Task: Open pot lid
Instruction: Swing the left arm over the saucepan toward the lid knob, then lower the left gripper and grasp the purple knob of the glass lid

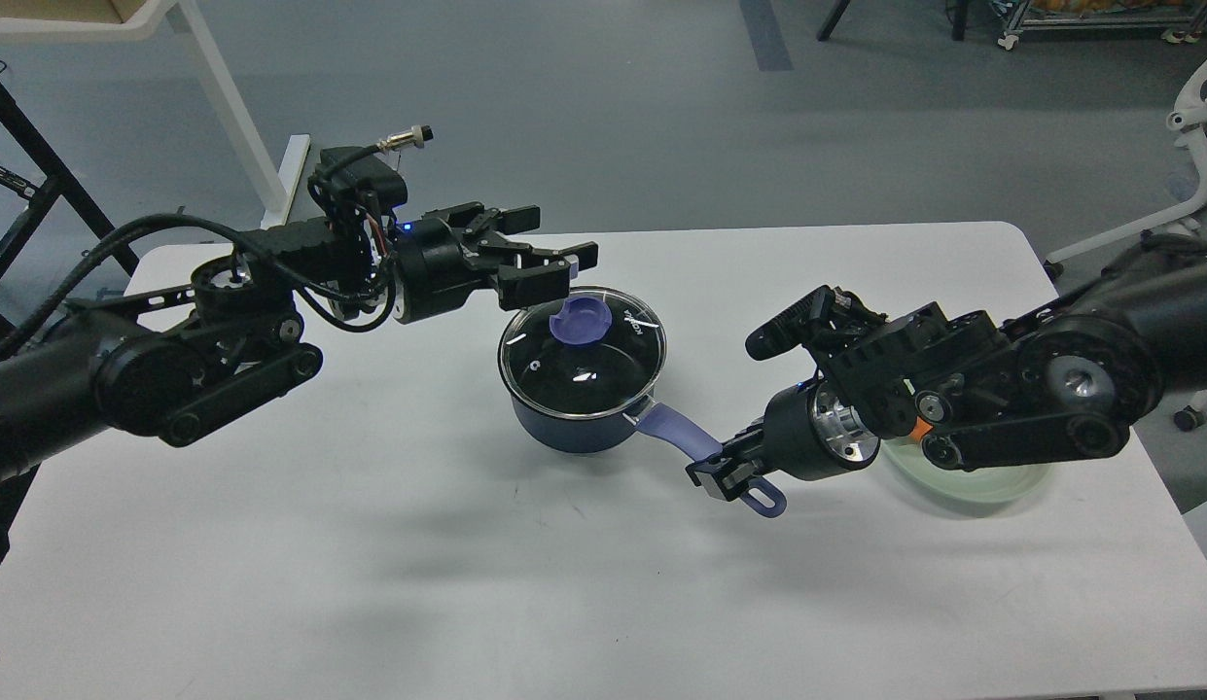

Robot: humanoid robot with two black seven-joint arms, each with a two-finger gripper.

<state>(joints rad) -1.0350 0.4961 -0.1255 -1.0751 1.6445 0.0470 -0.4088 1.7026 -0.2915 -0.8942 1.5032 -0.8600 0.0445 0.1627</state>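
A dark blue pot [574, 428] stands in the middle of the white table [370, 544]. Its glass lid [584, 352] is on, with a purple knob [582, 319] on top. The pot's purple handle [677, 432] points toward the front right. My right gripper [726, 472] is shut on the handle near its end. My left gripper [554, 255] is open, its fingers spread, just above and behind the lid's knob, not touching it.
A pale green plate [963, 478] lies on the table at the right, partly hidden under my right arm. A white chair base [1187, 126] stands off the table's right edge. A table leg [224, 97] stands at the far left.
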